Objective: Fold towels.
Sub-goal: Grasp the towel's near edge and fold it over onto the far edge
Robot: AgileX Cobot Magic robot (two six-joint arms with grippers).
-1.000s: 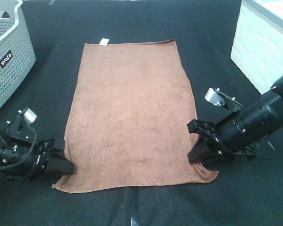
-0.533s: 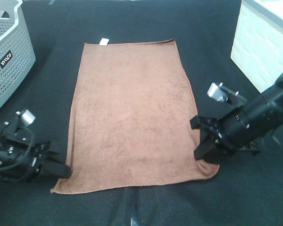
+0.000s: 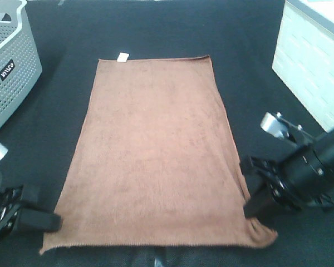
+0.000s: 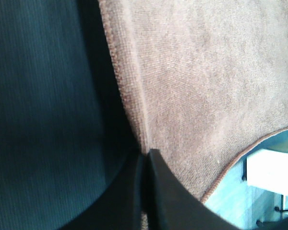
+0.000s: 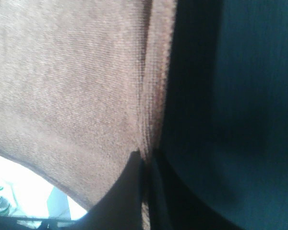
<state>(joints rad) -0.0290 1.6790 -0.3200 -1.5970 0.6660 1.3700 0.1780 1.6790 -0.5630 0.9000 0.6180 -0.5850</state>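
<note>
A brown towel (image 3: 156, 150) lies spread lengthwise on the black table, its white tag (image 3: 122, 56) at the far short edge. My left gripper (image 3: 54, 221) is shut on the towel's near left corner; the left wrist view shows the cloth (image 4: 206, 86) pinched between its black fingers (image 4: 156, 191). My right gripper (image 3: 254, 209) is shut on the towel's near right edge; the right wrist view shows the hem (image 5: 153, 96) caught between its fingers (image 5: 129, 191). The near right corner (image 3: 264, 236) droops past that grip.
A grey perforated basket (image 3: 8, 61) stands at the far left. A white brick-patterned box (image 3: 312, 61) stands at the far right. The black table cloth (image 3: 156, 28) surrounds the towel.
Both grippers have moved toward the near edge of the table and apart, dragging the towel's near end with them. The towel now lies longer, wider at its near end and flatter.
</note>
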